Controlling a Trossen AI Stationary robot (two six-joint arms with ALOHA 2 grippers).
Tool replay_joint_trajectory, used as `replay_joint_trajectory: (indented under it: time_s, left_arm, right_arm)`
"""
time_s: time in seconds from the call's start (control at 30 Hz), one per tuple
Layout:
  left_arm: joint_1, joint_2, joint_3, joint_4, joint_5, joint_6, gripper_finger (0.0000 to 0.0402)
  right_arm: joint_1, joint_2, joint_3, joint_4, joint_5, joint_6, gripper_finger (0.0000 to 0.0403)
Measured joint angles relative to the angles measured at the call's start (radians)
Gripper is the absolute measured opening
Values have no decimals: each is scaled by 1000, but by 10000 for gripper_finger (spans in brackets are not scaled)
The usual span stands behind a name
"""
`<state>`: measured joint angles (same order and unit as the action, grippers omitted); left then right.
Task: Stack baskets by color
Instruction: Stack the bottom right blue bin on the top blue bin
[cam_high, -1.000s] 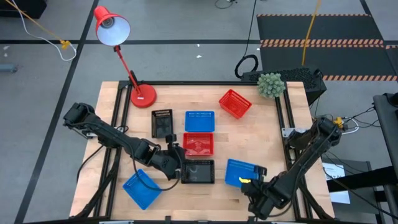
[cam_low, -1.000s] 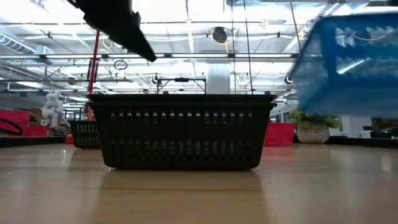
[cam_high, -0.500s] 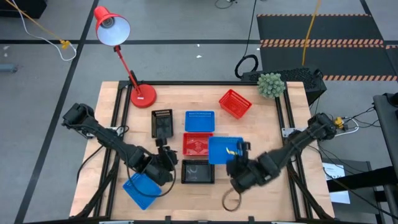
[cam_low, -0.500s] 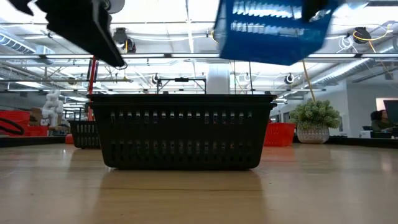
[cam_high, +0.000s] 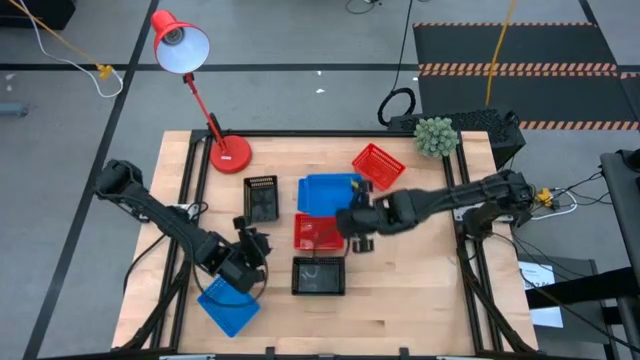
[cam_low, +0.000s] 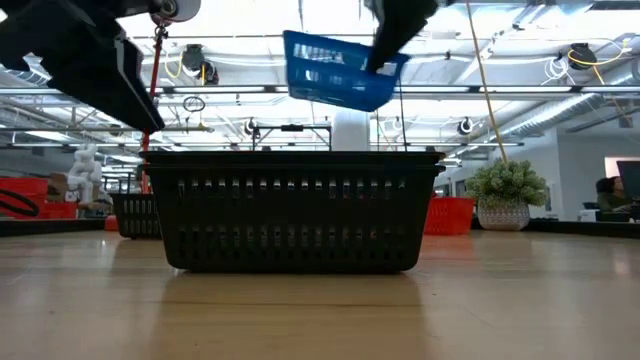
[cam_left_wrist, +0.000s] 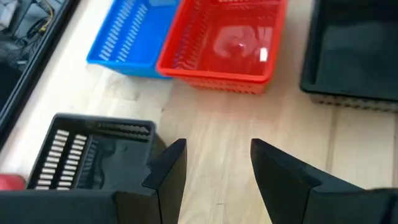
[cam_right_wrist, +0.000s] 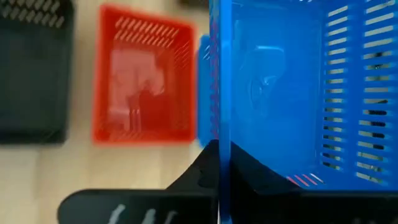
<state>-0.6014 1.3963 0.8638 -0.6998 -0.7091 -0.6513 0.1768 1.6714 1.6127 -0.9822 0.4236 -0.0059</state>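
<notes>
Baskets lie across my wooden table (cam_high: 420, 290). Nearest the front edge, a blue basket (cam_high: 228, 305) sits at the left corner, with my left gripper (cam_high: 252, 262) just above it, fingers parted and empty. A black basket (cam_high: 318, 276) stands at front centre. Behind it is a red basket (cam_high: 312, 232), then a black one (cam_high: 261, 197) to its left. My right gripper (cam_high: 358, 222) is clamped on the rim of a lifted blue basket (cam_high: 328, 192), held over another blue one (cam_right_wrist: 204, 87). Farthest back sits a tilted red basket (cam_high: 378, 165).
</notes>
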Motion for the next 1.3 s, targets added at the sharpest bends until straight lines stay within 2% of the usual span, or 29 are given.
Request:
replay_joint_trajectory:
  time_s: [0.23, 0.37, 0.7, 0.97, 1.3]
  left_arm:
    - [8, -125, -136, 104, -45, -30, 181]
    - [14, -139, -169, 160, -47, -13, 181]
    - [14, -140, -170, 186, -47, -2, 181]
    - [14, -140, -170, 186, -47, -1, 181]
    - [19, -140, -170, 194, -52, 16, 182]
  right_arm:
    - [-79, -1, -33, 147, -6, -79, 2]
    - [-101, 1, -83, 203, -52, -139, 4]
    - [-164, 0, -177, 401, -186, -174, 5]
    - [-207, 1, -215, 413, -267, -84, 5]
    - [-218, 12, -263, 467, -272, -85, 6]
